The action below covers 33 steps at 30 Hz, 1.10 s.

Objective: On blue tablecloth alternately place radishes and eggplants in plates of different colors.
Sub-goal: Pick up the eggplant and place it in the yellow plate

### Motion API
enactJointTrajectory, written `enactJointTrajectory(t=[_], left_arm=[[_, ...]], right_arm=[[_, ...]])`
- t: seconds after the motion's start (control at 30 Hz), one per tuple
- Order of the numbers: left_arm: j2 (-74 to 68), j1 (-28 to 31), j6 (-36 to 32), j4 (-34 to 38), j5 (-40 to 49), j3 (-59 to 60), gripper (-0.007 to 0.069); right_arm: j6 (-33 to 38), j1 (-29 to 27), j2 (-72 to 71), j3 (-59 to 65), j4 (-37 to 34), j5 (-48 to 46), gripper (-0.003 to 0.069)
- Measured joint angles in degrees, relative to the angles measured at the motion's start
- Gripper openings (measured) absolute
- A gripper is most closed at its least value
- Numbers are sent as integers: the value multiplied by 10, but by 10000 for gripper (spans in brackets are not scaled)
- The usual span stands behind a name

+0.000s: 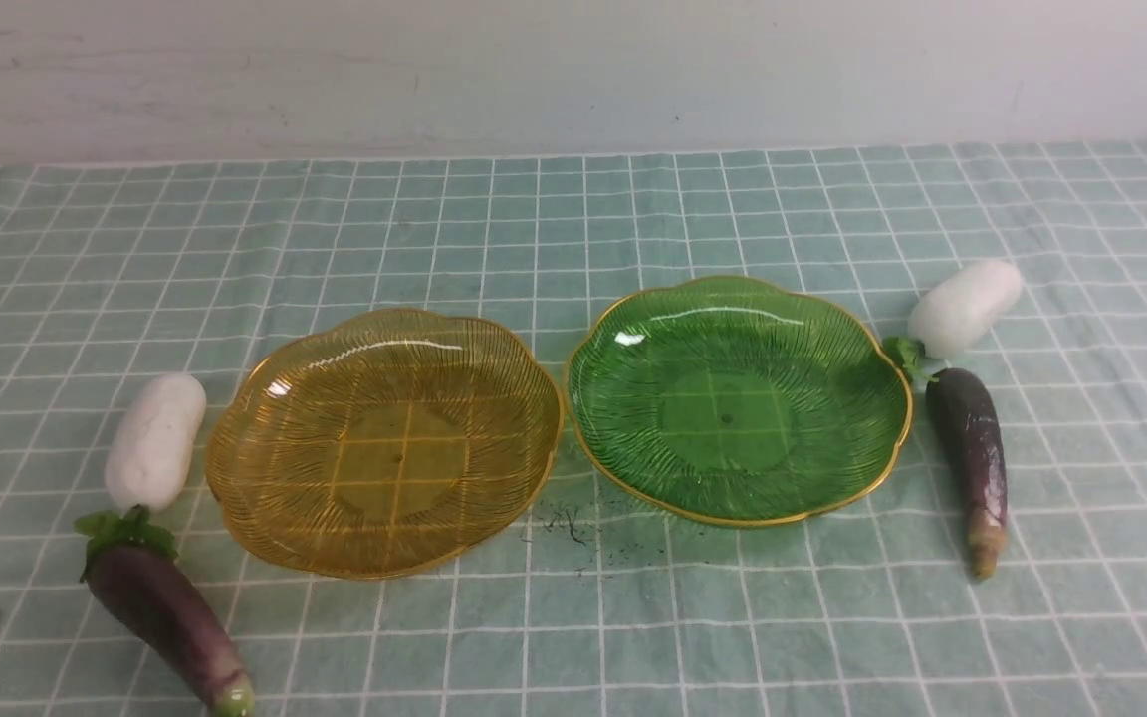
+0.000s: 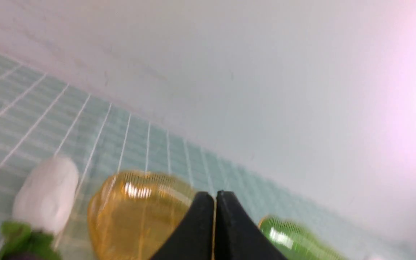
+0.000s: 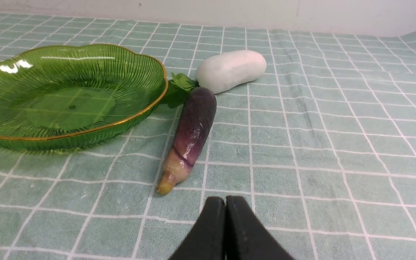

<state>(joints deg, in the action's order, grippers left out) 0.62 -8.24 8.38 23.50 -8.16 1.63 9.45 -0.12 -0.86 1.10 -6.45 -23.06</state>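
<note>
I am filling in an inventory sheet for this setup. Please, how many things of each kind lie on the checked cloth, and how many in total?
Radishes: 2
Eggplants: 2
Plates: 2 (1 amber, 1 green)
Total: 6

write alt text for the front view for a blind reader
An empty amber-yellow ribbed plastic plate and an empty green ribbed plastic plate sit side by side on a pale teal-blue grid-lined tablecloth. A stubby white radish and a dark purple eggplant lie left of the amber plate; a second white radish and second purple eggplant lie right of the green one.
</note>
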Motion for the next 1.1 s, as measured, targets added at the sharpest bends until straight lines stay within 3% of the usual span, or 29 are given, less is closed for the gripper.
enactJointTrajectory(t=[0.1, 0.2, 0.27, 0.33, 0.4, 0.47, 0.57, 0.67, 0.9, 0.97, 1.1], left_arm=[[0, 0, 4, 26, -105, -5, -8], [-2, 0, -8, 51, -79, -71, -8], [-15, 0, -29, 55, -26, -123, -8], [-89, 0, -77, 54, 108, -232, -8], [-128, 0, -87, 51, 166, -268, -8], [-236, 0, -94, 35, 313, -341, -8], [-376, 0, -95, -12, 462, -397, -8], [-466, 0, -89, -52, 509, -407, -8], [-656, 0, 26, -184, 532, -411, -8], [-696, 0, 79, -225, 532, -415, -8], [-734, 0, 111, -246, 525, -418, -8]], right_arm=[[1, 0, 0, 0, 0, 0, -14], [1, 0, 0, 0, -3, 1, -14], [-2, 0, 0, 1, -23, 10, -14], [-21, 0, 0, 5, -110, 41, -14], [-31, 0, 0, 6, -164, 60, -14], [-51, 0, 0, 6, -251, 92, -14], [-69, 0, 0, 6, -428, 137, -14], [-71, 0, 0, 6, -485, 152, -14], [-63, 0, 0, 5, -518, 180, -14], [-40, 0, 5, -21, -503, 116, -14], [6, 0, 96, -135, -441, 0, -14]])
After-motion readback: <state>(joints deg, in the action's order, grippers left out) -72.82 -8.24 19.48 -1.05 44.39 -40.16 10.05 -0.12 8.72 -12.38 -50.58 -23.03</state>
